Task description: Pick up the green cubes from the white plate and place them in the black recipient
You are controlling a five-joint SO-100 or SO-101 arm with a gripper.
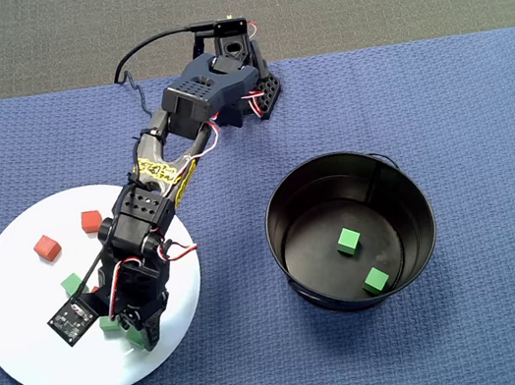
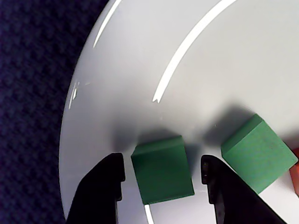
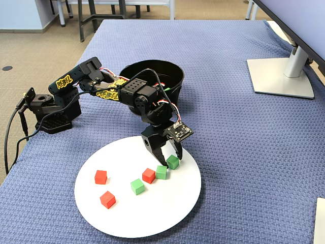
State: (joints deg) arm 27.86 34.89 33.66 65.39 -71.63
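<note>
Three green cubes lie on the white plate. One green cube sits between the jaws of my open gripper, with a small gap on each side. In the fixed view that cube is nearest the plate's right edge, with my gripper low over it. A second green cube lies just beside it, and a third is further left. Two more green cubes lie in the black pot. In the overhead view the arm hides most of my gripper.
Three red cubes lie on the plate: two at its left and one touching the second green cube. The arm's base stands behind the plate. A monitor foot is at the far right.
</note>
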